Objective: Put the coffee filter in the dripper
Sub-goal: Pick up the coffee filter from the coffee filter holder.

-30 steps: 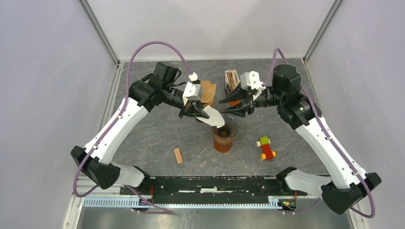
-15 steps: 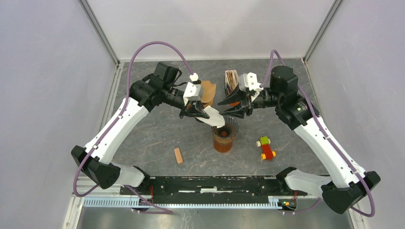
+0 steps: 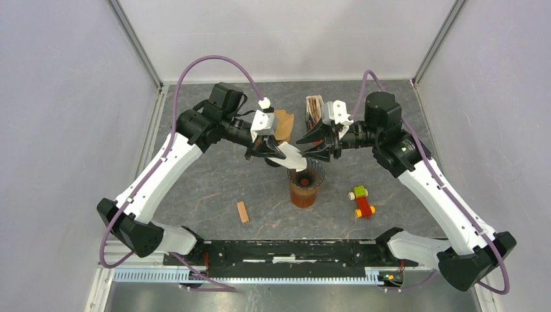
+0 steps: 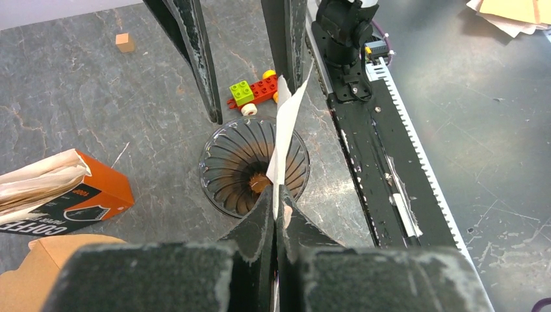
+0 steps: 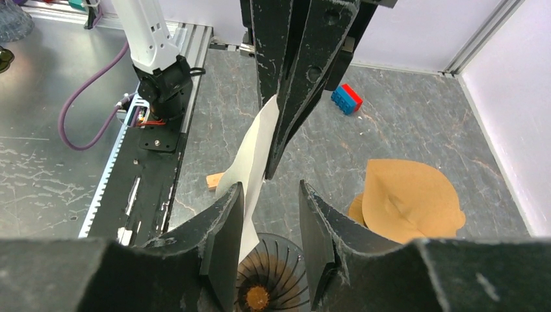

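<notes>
The orange box point(image 4: 91, 192) at the back reads "COFFEE" and "100". The left gripper point(image 4: 275, 198) is pressed together on the white coffee filter point(image 3: 294, 158), which is folded flat. The filter's long axis slants from the fingers down over the rim of the dripper point(image 3: 308, 174). The right gripper point(image 5: 271, 190), half spread, holds nothing above the dripper.
</notes>
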### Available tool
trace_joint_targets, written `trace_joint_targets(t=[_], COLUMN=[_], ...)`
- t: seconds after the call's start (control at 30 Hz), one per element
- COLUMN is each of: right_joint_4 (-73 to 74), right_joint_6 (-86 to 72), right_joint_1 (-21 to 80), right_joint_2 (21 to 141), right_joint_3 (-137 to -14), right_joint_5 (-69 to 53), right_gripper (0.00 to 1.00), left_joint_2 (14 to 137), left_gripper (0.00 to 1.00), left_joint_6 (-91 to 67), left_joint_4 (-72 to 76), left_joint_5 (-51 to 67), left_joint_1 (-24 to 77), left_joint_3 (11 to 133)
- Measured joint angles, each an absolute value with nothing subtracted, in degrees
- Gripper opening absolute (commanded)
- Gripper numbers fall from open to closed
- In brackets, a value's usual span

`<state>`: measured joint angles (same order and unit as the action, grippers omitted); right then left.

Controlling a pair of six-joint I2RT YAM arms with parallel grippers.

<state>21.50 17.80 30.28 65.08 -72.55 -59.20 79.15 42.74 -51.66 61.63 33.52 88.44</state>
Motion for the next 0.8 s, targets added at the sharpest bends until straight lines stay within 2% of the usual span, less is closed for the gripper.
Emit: trace_joint_targets(t=[0.33, 0.57, 0.67, 0.7, 0.77, 0.8], right_joint_4=[21.39, 21.43, 21.43, 21.41, 21.37, 21.37], right_joint_6=[17.82, 18.31, 18.74, 19.27, 19.55, 19.51], right_joint_1=[30.39, 30.39, 30.39, 30.39, 30.39, 30.39], right_joint_2=[65.08, 64.58, 64.16, 63.59, 63.51, 63.46], right_joint_3=[-70.0, -67.05, -66.28, -65.95, -65.95, -65.98], right_joint_5=[-57.14, -56.36, -56.25, -56.27, -56.29, -56.31], right_gripper=[0.38, 0.3, 0.2, 0.04, 0.0, 0.0], left_joint_2=[79.9, 79.9, 79.9, 79.9, 79.9, 79.9], left_gripper=[0.02, 0.02, 0.02, 0.02, 0.03, 0.07], left_joint_6=[42.02, 41.36, 40.97, 40.88, 40.84, 40.8], left_joint_4=[-50.85, -49.45, -49.01, -48.6, -48.49, -48.29], left_joint_5=[61.6, 61.67, 61.69, 61.82, 61.84, 61.82], left_joint_1=[33.52, 33.45, 33.15, 32.8, 32.71, 32.53], left_joint_3=[89.01, 89.21, 89.21, 89.21, 89.21, 89.21])
